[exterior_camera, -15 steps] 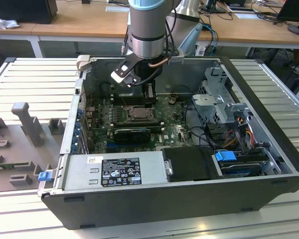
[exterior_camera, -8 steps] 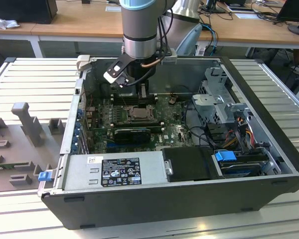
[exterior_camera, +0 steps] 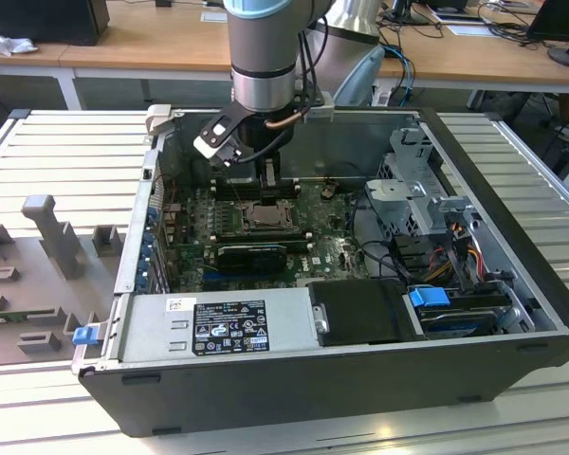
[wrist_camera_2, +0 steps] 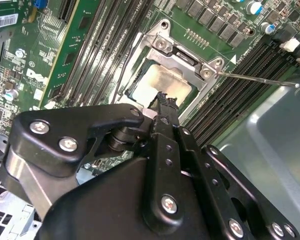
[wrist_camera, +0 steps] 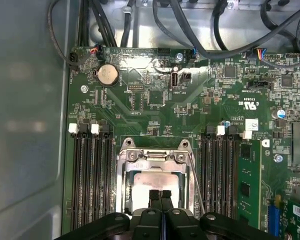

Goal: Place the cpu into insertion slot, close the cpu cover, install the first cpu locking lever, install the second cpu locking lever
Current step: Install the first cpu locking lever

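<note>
The cpu (wrist_camera: 146,181) shows its pale face, lying flat in the insertion slot (exterior_camera: 263,216) on the green board. Around it lies the cpu cover (wrist_camera: 152,156), a grey metal frame; the chip (wrist_camera_2: 162,80) shows through its window. My gripper (wrist_camera: 160,194) hangs straight down over the socket, its two black fingers pressed together with nothing between them and the tips at or just above the chip's face (wrist_camera_2: 165,100). Beside the socket, one thin wire locking lever (wrist_camera: 196,182) stands out from the frame's corner (wrist_camera_2: 255,79). In the exterior view my gripper (exterior_camera: 268,185) is inside the open computer case.
Long black memory slots (wrist_camera: 92,175) flank the socket on both sides. A green card (wrist_camera: 249,185) stands beyond the slots on one side. Cables (wrist_camera: 200,30) cross the case wall past the board. Drive bays (exterior_camera: 427,209) and a power supply (exterior_camera: 218,327) fill the rest of the case.
</note>
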You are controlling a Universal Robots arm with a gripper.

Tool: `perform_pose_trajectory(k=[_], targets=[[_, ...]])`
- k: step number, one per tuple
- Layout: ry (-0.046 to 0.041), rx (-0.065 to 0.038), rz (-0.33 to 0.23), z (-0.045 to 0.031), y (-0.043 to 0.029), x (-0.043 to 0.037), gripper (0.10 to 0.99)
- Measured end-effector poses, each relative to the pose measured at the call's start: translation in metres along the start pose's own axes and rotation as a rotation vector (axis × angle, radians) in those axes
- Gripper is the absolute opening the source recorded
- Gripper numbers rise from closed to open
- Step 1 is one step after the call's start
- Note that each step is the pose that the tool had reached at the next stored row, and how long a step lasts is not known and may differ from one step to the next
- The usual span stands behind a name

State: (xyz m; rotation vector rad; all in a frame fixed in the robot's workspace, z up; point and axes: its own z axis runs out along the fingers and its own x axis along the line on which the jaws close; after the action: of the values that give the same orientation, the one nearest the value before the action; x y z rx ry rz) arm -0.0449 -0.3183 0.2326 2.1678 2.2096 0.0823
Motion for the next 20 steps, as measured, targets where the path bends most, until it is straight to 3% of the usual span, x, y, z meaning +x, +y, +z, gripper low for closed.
perform_pose_trajectory(k=[15,20], targets=[[0.0,0.0,0.0,-0.0018,0.0001,0.0,0.106],[-0.0001,0.0,0.0,-0.006,0.0004,0.0001,0.106]])
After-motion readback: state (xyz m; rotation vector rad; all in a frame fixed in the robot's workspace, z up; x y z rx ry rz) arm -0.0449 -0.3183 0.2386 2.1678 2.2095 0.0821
